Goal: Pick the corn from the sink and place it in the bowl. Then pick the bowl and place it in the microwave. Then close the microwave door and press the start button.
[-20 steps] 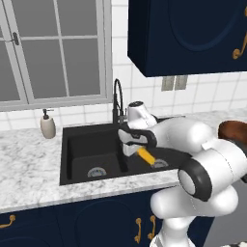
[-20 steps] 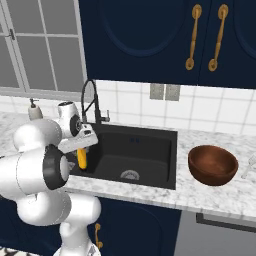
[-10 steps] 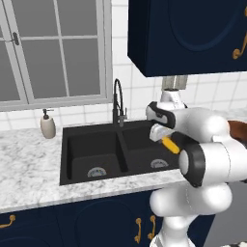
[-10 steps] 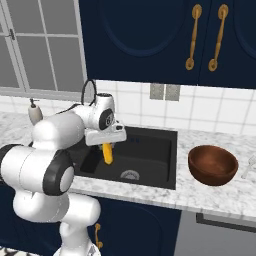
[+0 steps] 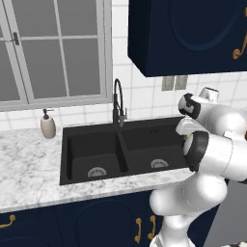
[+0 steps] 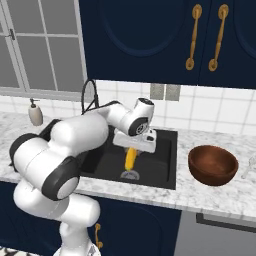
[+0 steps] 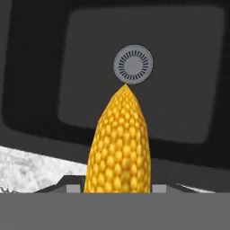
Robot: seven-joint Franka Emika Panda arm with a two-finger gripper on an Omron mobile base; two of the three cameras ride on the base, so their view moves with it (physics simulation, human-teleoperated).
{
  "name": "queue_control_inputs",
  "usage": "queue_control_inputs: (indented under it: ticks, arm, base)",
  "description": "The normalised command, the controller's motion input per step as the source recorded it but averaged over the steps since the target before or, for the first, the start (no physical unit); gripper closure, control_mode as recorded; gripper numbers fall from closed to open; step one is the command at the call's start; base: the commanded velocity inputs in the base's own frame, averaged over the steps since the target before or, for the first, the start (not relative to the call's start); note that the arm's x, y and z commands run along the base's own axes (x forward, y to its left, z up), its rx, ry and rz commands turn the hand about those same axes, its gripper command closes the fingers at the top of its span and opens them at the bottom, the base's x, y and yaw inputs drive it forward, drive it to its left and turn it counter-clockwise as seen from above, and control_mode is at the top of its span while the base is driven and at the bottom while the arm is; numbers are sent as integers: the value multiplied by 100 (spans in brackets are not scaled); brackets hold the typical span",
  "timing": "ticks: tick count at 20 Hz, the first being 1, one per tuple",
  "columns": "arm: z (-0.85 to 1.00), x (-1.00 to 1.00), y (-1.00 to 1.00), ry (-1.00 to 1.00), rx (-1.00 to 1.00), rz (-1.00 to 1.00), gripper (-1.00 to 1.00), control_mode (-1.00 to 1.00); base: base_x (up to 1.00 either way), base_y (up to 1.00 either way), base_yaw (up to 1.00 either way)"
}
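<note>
The small yellow-orange corn cob (image 6: 130, 158) is clamped in the claw (image 6: 132, 150) and is hung tip-down above the right basin of the black double-basin sink (image 6: 162, 167), over its round silver drain (image 7: 133, 64). In the hand view the cob (image 7: 118, 148) is seen pointing at that drain. The deep reddish-brown wooden bowl (image 6: 212, 165) is stood on the marbled white bench (image 6: 210, 194), to the right of the sink, well apart from the cob.

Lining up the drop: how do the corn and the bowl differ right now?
The corn is yellow, slim and elongated; the bowl is reddish-brown, round and much wider. The corn hangs tip-down from the claw over the sink; the bowl rests upright on the marble counter, right of the sink.
</note>
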Motion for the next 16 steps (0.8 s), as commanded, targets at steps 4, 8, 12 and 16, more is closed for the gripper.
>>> queue_control_inputs:
  ticks: [4, 8, 12, 16]
  arm:
    - [0, -29, -100, 0, 15, -47, 100, -100]
    - [10, -10, -99, 0, 9, -40, 100, -100]
    - [36, 0, -76, -2, 1, -30, 100, -100]
    - [31, 0, -72, -7, 0, -23, 100, -100]
  base:
    - [0, 0, 0]
    - [0, 0, 0]
    - [0, 0, 0]
    - [0, 0, 0]
